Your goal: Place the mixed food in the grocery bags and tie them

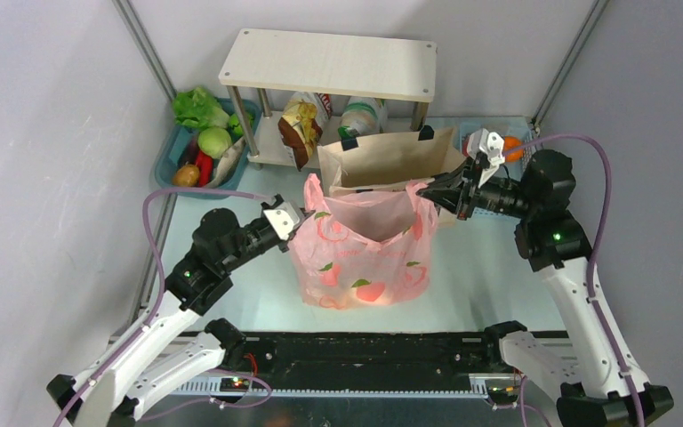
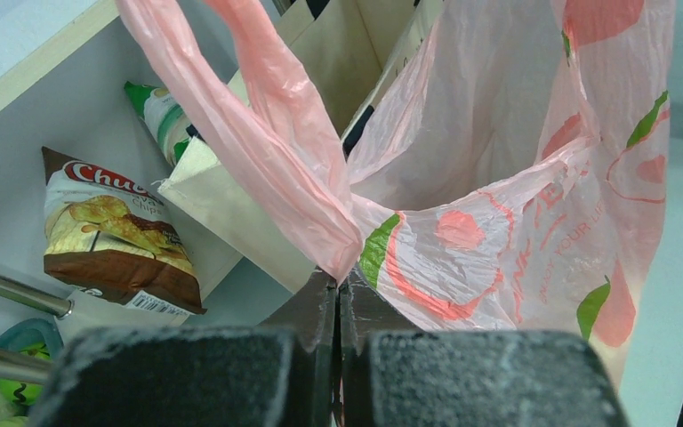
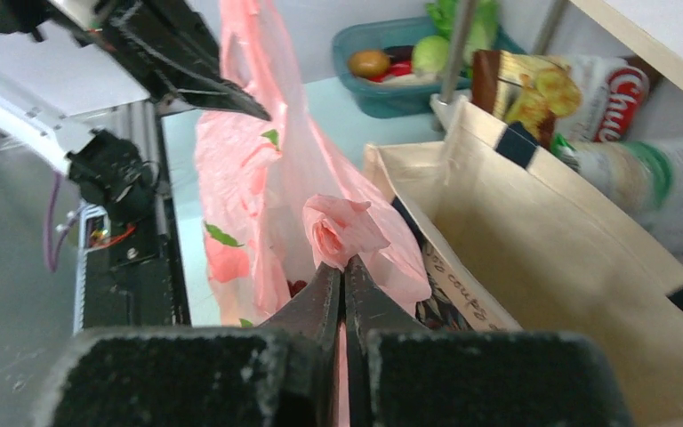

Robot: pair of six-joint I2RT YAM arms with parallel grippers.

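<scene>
On the pale teal tabletop (image 1: 489, 276), enclosed by plain grey walls (image 1: 44, 133), the thin translucent pink plastic bag with peach prints (image 1: 365, 258) sits just in front of the beige canvas tote with navy handles (image 1: 391, 158). The left gripper (image 1: 301, 218) is clamped on 1 pink handle and the right gripper (image 1: 424, 189) on the other, which is bunched. Behind stands a white wooden shelf (image 1: 329, 64), with the brown-yellow crisp packet (image 1: 301, 132) beneath it.

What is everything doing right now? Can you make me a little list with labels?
pink bag: upright on the table, mouth open
left pincer: shut on the bag's left handle
right pincer: shut on the bag's bunched right handle
tote: stands open just behind the pink bag
crisps: behind the tote, under the shelf
basket: far left, holds vegetables
</scene>
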